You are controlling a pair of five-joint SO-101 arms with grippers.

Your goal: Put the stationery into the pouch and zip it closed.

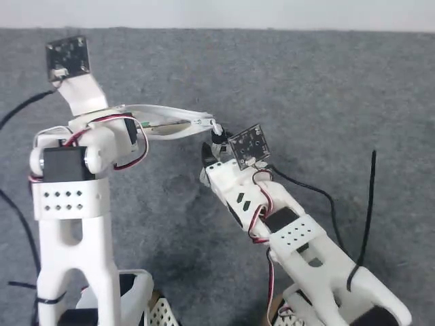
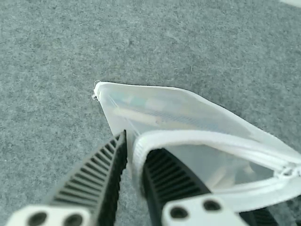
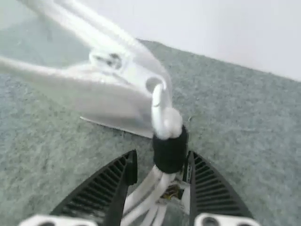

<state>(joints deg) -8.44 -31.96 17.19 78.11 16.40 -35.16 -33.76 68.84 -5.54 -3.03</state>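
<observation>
- Two risks: your left gripper (image 2: 131, 143) pinches the pouch (image 2: 188, 110) rim, so it may slip.
- Your right gripper (image 3: 161, 159) is open around the zipper pull (image 3: 170, 146); skewed tugging could jam it.

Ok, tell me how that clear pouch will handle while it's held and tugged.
Probably floppy: the pouch bows between the left claw pinching its rim and the right claw open around the zip pull. Likely light: the left claw's pinch alone seems to hold it above the table. Its smooth film may slip, and the stationery inside could shift.
</observation>
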